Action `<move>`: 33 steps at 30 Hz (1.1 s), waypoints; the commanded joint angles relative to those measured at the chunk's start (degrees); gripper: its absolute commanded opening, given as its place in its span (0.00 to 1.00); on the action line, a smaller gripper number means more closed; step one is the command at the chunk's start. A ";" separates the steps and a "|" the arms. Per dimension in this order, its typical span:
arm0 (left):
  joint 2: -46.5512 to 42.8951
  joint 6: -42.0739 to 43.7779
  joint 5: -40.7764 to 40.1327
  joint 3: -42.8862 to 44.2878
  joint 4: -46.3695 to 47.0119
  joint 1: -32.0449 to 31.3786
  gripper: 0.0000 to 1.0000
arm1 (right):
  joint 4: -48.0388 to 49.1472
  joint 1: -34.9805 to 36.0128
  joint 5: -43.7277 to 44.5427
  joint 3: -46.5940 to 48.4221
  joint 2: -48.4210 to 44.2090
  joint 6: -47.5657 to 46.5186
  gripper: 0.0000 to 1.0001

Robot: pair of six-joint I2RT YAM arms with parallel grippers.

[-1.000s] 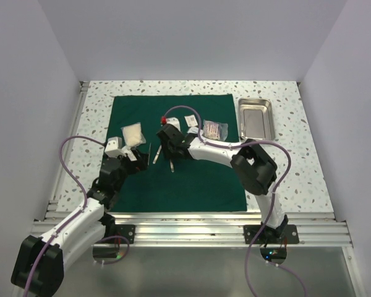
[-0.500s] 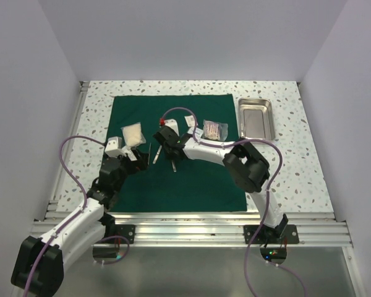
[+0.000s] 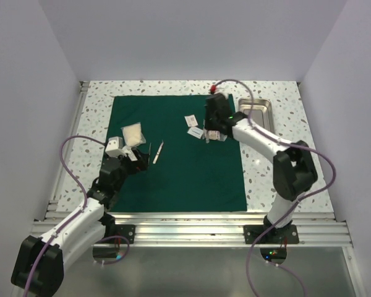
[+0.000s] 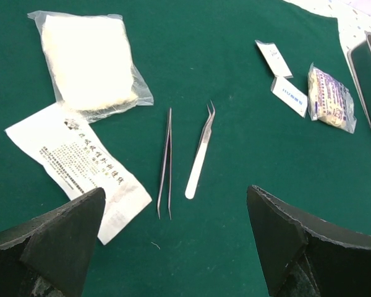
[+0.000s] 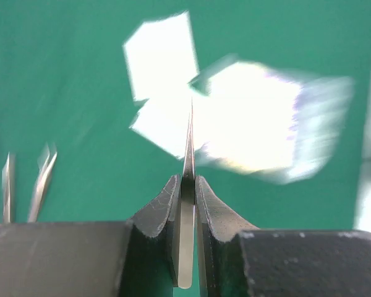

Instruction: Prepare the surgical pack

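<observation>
pack: surgical pack point(image 3: 185, 173) is spread flat as one dark green matte square, mid-table, just left of the steel tray point(image 3: 264, 105)
edges: all four hems are seen straight; a speckled tabletop point(image 3: 96, 111) border is left bare on all sides but the near one
room: open green surface is left across the near half; items are grouped toward the far half
left claw: left gripper point(image 4: 174, 213) is held wide open, nothing gripped, low over the near-left cloth
right claw: right gripper point(image 5: 187, 185) is clamped on a thin steel instrument point(image 5: 189, 139), seen edge-on, over blurred packets
loose items: soft gauze packet point(image 4: 86, 62), printed leaflet point(image 4: 74, 164), dark straight tweezers point(image 4: 167, 154), curved steel tweezers point(image 4: 199, 154)
</observation>
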 commanded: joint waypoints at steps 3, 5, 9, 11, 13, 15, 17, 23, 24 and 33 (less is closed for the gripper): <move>0.43 0.57 1.28 2.30 1.72 -0.30 1.00 | 2.79 -15.21 -7.01 -2.91 -6.63 -9.41 0.13; 0.60 0.66 1.63 2.29 2.07 -0.38 1.00 | 2.70 -19.96 -7.56 -2.39 -5.75 -11.96 0.13; 1.04 0.84 2.25 2.29 2.51 -0.38 1.00 | 2.18 -27.52 -10.10 -0.11 -1.63 -12.33 0.13; 1.04 0.75 2.51 2.21 2.68 -0.38 1.00 | 1.12 -28.85 -9.76 1.39 1.44 -11.71 0.13; 1.30 0.75 2.60 2.12 2.95 -0.30 1.00 | 1.03 -29.56 -9.32 3.15 3.21 -11.80 0.13; 1.48 0.75 2.95 2.12 3.21 -0.38 1.00 | 0.68 -29.74 -8.01 5.33 6.53 -12.41 0.13; 1.74 0.75 3.04 2.12 3.39 -0.38 1.00 | -0.90 -29.74 -6.69 6.93 8.92 -12.85 0.13; 1.57 0.84 3.04 2.21 3.21 -0.38 1.00 | -0.82 -29.74 -4.57 7.37 14.38 -11.72 0.16; 1.66 0.84 2.95 2.12 3.30 -0.38 1.00 | -0.82 -29.82 -4.22 7.20 14.38 -11.36 0.19; 1.74 0.92 3.13 2.21 3.47 -0.38 1.00 | -0.11 -27.98 -4.57 1.49 -0.02 -7.58 0.50</move>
